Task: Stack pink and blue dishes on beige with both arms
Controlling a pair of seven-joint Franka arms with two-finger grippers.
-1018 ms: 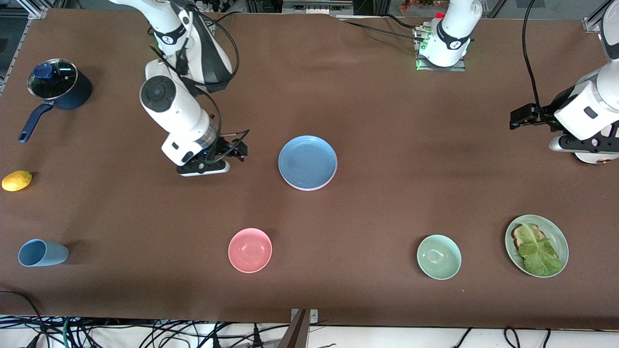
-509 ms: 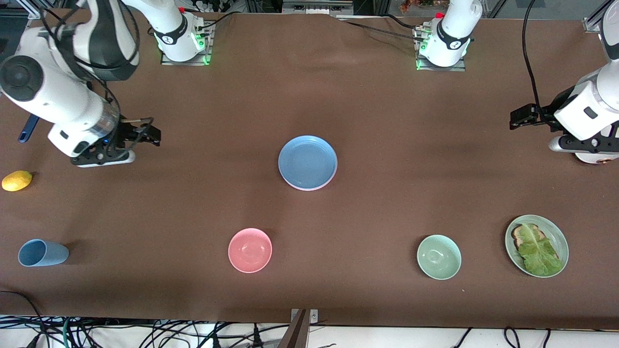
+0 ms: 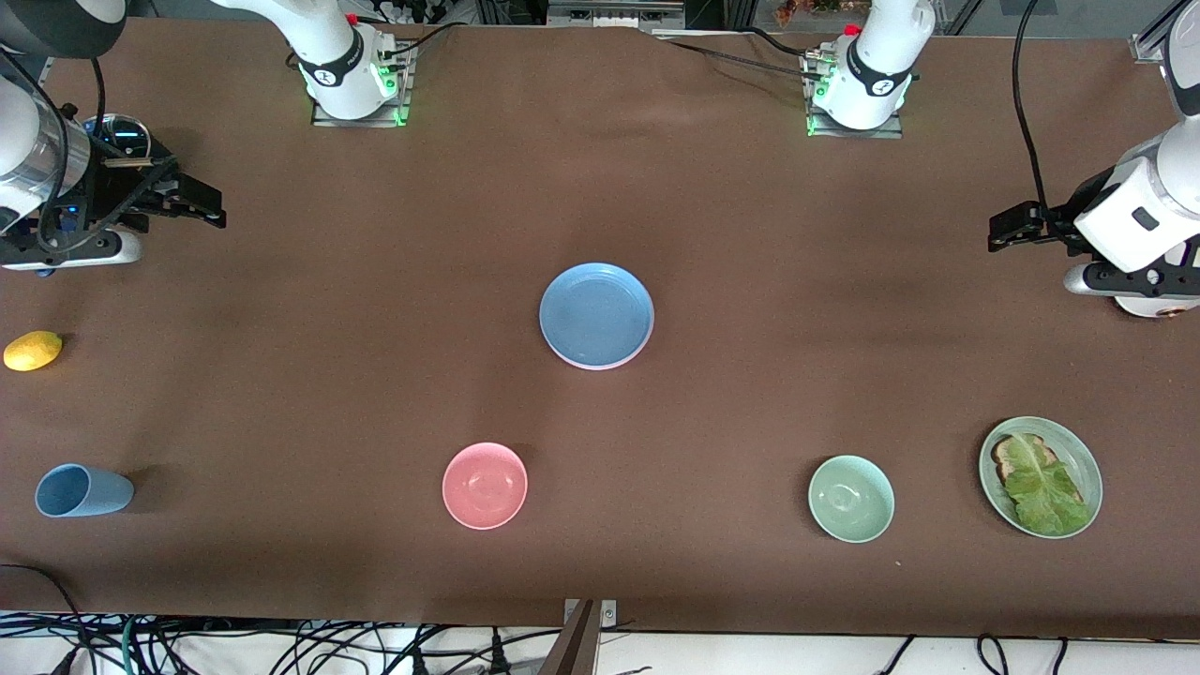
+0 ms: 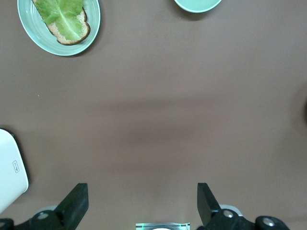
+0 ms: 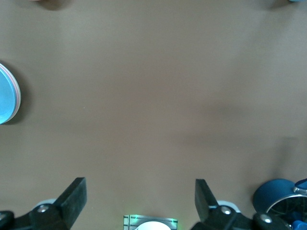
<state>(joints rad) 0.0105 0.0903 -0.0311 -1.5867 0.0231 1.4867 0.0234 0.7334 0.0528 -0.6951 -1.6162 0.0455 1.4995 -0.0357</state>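
Observation:
The blue plate (image 3: 596, 314) lies on top of a stack in the middle of the table. Under it a thin pink rim (image 5: 18, 98) of the pink plate shows, at the edge of the right wrist view. The beige plate shows as a pale rim below the pink one. My right gripper (image 3: 204, 209) hangs open and empty over the right arm's end of the table, beside the pot. Its fingers (image 5: 76, 189) frame bare cloth. My left gripper (image 3: 1001, 231) waits open and empty over the left arm's end, with only bare cloth between its fingers (image 4: 79, 194).
A dark blue pot with a glass lid (image 3: 125, 140) sits under the right arm. Also on the table are a lemon (image 3: 33, 350), a blue cup (image 3: 82, 490) on its side, a pink bowl (image 3: 485, 485), a pale green bowl (image 3: 850, 498) and a green plate (image 3: 1078, 450) with bread and lettuce.
My right arm has swung away from beside the blue plate to the right arm's end of the table, ending by the pot. The left arm has not moved.

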